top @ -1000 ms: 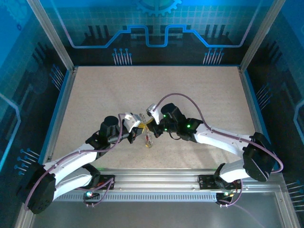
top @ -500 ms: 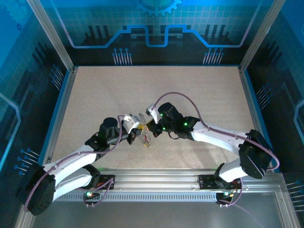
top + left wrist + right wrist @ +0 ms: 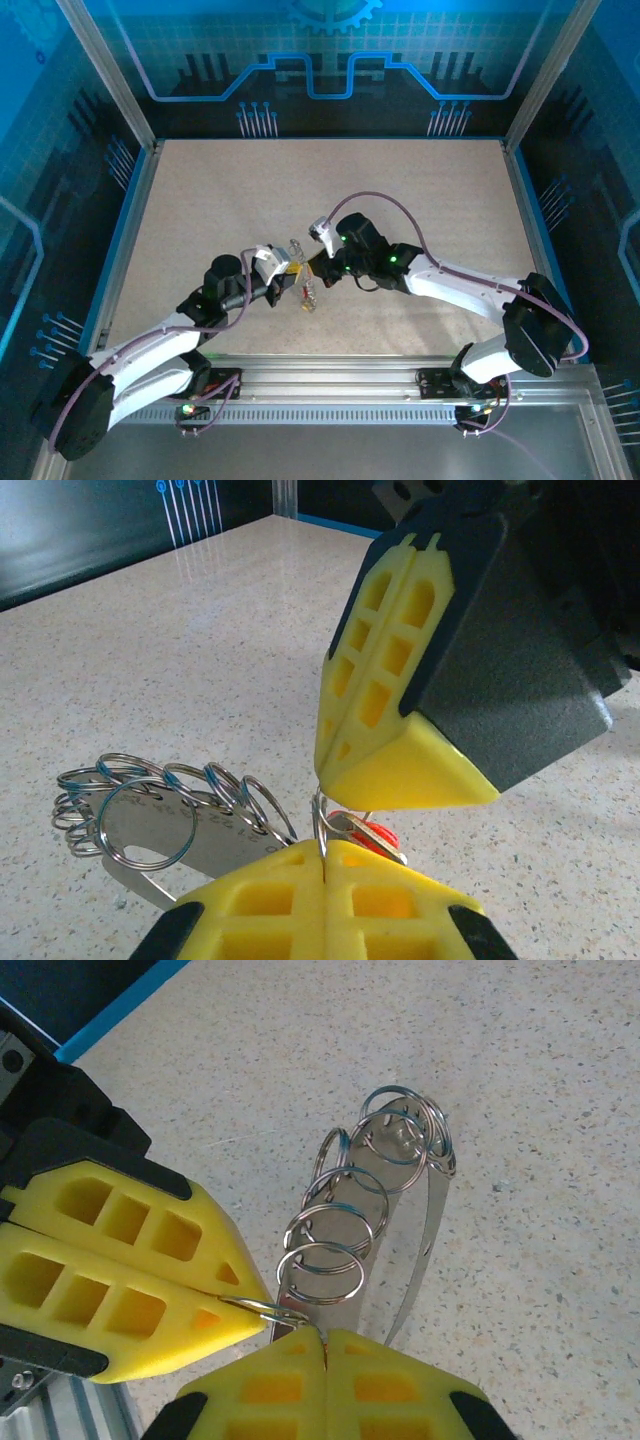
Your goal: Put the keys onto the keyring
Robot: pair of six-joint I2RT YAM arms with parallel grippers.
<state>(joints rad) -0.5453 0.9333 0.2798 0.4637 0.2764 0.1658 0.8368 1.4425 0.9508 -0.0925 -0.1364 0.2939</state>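
- Left end effector [image 3: 288, 276] is closed, pinching one thin loop of the keyring [image 3: 150, 810] at mid-bench [image 3: 200, 200].
- Red-headed key [image 3: 368, 832] sits at that pinch. It looks light and slippery, so grip its plastic head.
- Right end effector [image 3: 318, 262], also closed, nips the same stiff, springy loop.

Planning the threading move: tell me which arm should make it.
Left, probably: the left end effector, shut, pinches the keyring just beside the red-headed key; the right end effector, also shut, only pinches its top.

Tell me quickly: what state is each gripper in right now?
Left gripper: shut on the keyring.
Right gripper: shut, tips at the same ring; a grip cannot be told.
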